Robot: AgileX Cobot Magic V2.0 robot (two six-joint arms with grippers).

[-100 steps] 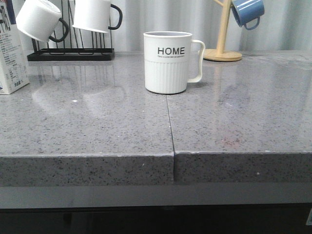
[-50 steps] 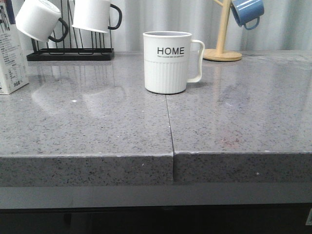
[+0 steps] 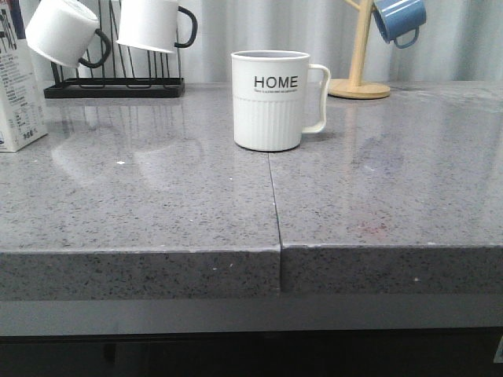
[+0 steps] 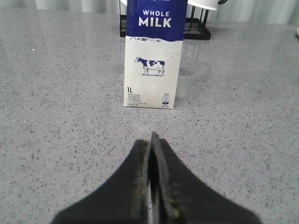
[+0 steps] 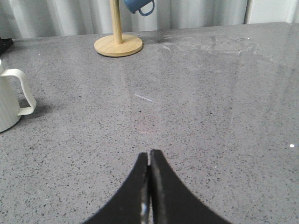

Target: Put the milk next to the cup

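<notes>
The milk [image 4: 152, 56], a tall white carton with a dark blue top and a cow picture, stands upright on the grey counter. In the front view only its side [image 3: 17, 86] shows at the far left edge. The cup [image 3: 271, 100], a white ribbed mug with "HOME" lettering, stands mid-counter with its handle to the right; its handle side also shows in the right wrist view [image 5: 11, 102]. My left gripper [image 4: 150, 140] is shut and empty, a short way in front of the milk. My right gripper [image 5: 149, 156] is shut and empty, to the right of the cup. Neither gripper shows in the front view.
A black wire rack [image 3: 114, 86] with two plain white black-handled mugs [image 3: 64, 31] stands at the back left, behind the milk. A wooden mug tree [image 3: 359, 78] holds a blue mug [image 3: 399, 20] at the back right. A seam [image 3: 273, 196] runs down the counter's middle.
</notes>
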